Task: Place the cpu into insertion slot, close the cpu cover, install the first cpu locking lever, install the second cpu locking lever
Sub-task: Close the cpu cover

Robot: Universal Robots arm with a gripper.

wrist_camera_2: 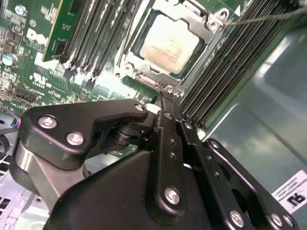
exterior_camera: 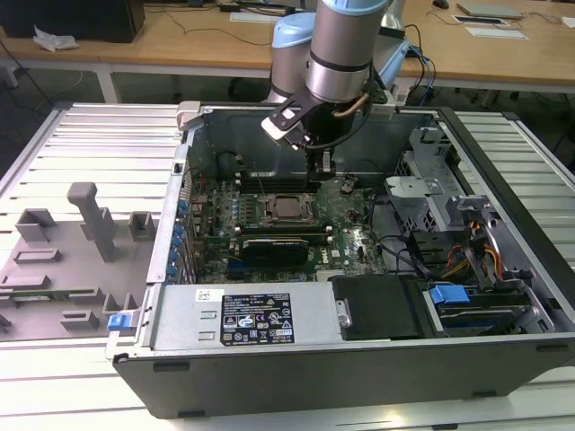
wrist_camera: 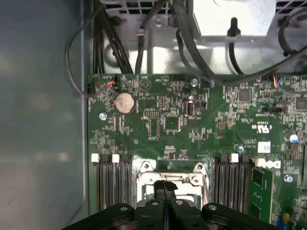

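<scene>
The cpu (wrist_camera_2: 170, 43) lies in the insertion slot (exterior_camera: 286, 208) with its pale metal top showing. The silver cpu cover (wrist_camera_2: 211, 24) frames it and looks to lie flat over it. A thin wire locking lever (wrist_camera_2: 259, 18) runs out from one corner of the socket. My gripper (wrist_camera_2: 165, 91) is shut with nothing between its fingers, and its tips are at the socket's edge, just off the cpu. In the first wrist view the gripper (wrist_camera: 164, 184) sits over the socket's silver frame (wrist_camera: 144, 178). In the exterior view the gripper (exterior_camera: 321, 171) hangs inside the open computer case, just behind the socket.
Long black memory slots (wrist_camera: 111, 184) flank the socket on both sides. Cables (wrist_camera: 144, 43) cross the case wall beyond the board. A silver power supply (exterior_camera: 243, 314) and a drive cage (exterior_camera: 467, 269) fill the case's front and right. A grey fixture tray (exterior_camera: 81, 242) lies outside, on the exterior view's left.
</scene>
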